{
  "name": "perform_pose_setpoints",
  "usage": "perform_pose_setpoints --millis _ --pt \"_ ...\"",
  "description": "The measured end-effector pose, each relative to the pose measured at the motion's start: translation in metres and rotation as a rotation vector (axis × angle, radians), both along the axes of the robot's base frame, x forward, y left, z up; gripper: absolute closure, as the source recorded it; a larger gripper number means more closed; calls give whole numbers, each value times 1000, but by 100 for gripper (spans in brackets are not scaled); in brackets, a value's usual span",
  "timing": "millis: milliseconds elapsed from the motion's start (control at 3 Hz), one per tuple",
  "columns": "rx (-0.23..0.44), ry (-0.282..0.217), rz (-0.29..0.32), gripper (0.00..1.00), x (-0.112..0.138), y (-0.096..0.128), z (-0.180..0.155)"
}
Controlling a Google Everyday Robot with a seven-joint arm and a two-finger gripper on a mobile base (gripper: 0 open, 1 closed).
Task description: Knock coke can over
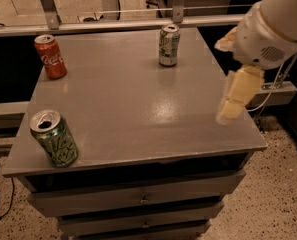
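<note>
The coke can (51,57) is red-orange with white lettering and stands upright at the far left corner of the grey table (133,109). My gripper (235,98), cream-coloured under a white wrist, hangs over the table's right edge. It is far to the right of the coke can and touches nothing.
A green can with a yellowish scribble pattern (54,138) stands upright at the near left corner. A silver-white can with green markings (168,45) stands at the far middle. The table has drawers (138,199) below. A metal rail (113,24) runs behind it.
</note>
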State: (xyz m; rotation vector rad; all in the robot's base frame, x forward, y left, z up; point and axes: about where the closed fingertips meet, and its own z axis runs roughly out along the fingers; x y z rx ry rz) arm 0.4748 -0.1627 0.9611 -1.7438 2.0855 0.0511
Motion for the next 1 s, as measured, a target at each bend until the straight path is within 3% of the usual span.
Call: perform_pose_setpoints --millis 667,1000 --pt "267 14 148 0 65 137 -28" --pt "358 30 211 0 81 191 -34"
